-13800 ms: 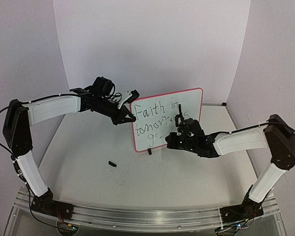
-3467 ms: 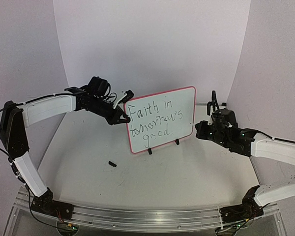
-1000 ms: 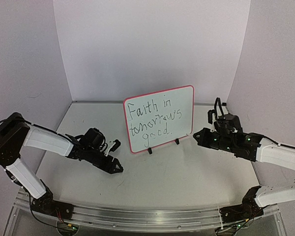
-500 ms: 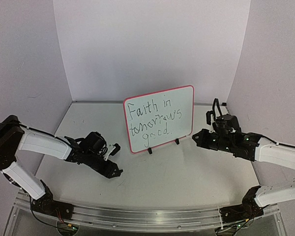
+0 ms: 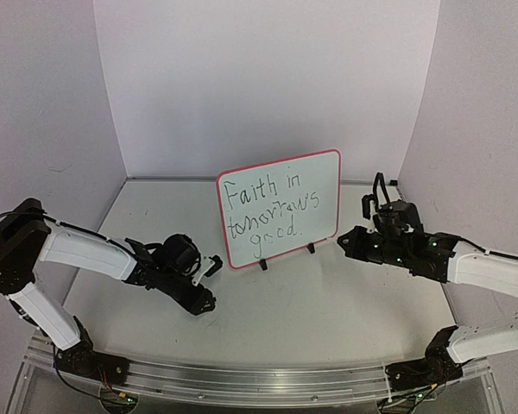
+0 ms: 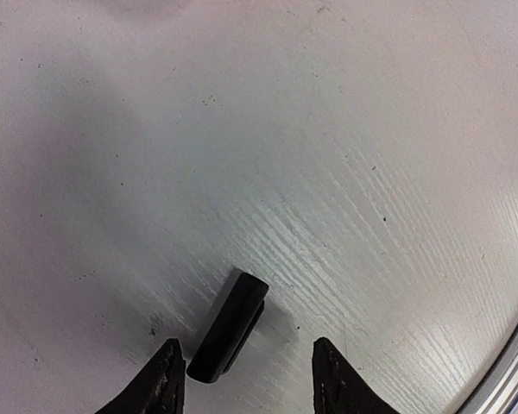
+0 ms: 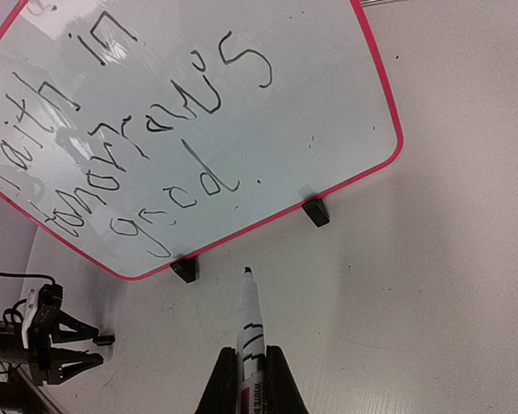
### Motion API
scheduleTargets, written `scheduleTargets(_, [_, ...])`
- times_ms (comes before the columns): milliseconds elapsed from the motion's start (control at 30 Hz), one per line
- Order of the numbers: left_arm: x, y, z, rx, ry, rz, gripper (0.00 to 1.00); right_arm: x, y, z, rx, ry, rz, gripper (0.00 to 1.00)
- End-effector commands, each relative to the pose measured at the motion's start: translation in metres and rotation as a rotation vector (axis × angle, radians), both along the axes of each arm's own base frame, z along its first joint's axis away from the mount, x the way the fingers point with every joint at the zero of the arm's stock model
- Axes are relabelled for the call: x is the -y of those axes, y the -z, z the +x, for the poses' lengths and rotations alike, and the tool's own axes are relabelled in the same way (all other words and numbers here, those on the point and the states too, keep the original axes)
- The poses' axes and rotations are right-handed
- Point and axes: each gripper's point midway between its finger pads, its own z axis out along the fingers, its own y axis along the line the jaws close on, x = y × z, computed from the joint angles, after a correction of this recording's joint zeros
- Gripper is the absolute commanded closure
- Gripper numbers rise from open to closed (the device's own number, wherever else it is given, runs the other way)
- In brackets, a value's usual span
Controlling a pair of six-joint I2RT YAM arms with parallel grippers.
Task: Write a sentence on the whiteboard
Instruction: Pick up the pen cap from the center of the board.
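Observation:
The whiteboard (image 5: 321, 185) with a red-pink frame stands on two black feet mid-table; it also shows in the right wrist view (image 7: 328, 103). The sentence (image 5: 268, 210) reads "Faith in tomorrow's good" in three lines. My right gripper (image 7: 252, 360) is shut on a white marker (image 7: 250, 323), uncapped tip pointing at the board's base, a short gap away; in the top view it (image 5: 345, 242) sits right of the board. My left gripper (image 6: 246, 362) is open, low over the table, fingers either side of a black marker cap (image 6: 229, 328); in the top view it (image 5: 205, 304) is front-left of the board.
White walls enclose the table on the left, back and right. A metal rail (image 5: 242, 379) runs along the near edge. The table rim (image 6: 509, 371) shows at the lower right of the left wrist view.
My left arm has left the board's left edge and dropped to the table, over the cap. The right arm pulled back from the board with the marker and now holds still.

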Motion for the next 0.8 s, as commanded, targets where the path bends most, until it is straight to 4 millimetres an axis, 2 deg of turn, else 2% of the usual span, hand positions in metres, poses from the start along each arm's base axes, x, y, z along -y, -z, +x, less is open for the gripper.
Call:
scheduleTargets(0, [0.0,-0.001,0.003,0.043,0.005,0.061,0.54,0.0,-0.014,0.006,0.038,0.01,0.007,1.0])
scheduleTargets(333, [0.0,0.006,0.0,0.046,-0.01,0.1,0.64,0.0,-0.012,0.006,0.031,0.013,0.006,1.0])
scheduleTargets(767, [-0.003,0.015,0.0,0.034,-0.03,0.136,0.83,0.0,-0.012,0.005,0.026,0.013,0.014,1.0])
